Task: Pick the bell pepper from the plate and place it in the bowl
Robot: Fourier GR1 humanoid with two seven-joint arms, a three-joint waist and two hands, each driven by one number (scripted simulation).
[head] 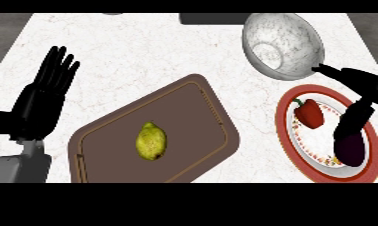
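A red bell pepper (310, 113) with a green stem lies on the left part of a white plate with a red rim (283, 120) at the right edge of the counter. My right hand (362, 87) hovers over the plate just right of the pepper, open, with one digit stretched towards the bowl and the others hanging down beside the pepper, not touching it. The grey marbled bowl (289, 30) stands behind the plate, tilted in view and holding nothing. My left hand (40, 105) rests open at the far left, fingers up.
A dark purple eggplant (351, 149) lies on the plate's near right part, partly under my right fingers. A brown cutting board (192, 115) in the middle near side carries a yellow-green lemon (150, 141). A dark object (210, 18) sits at the counter's far edge.
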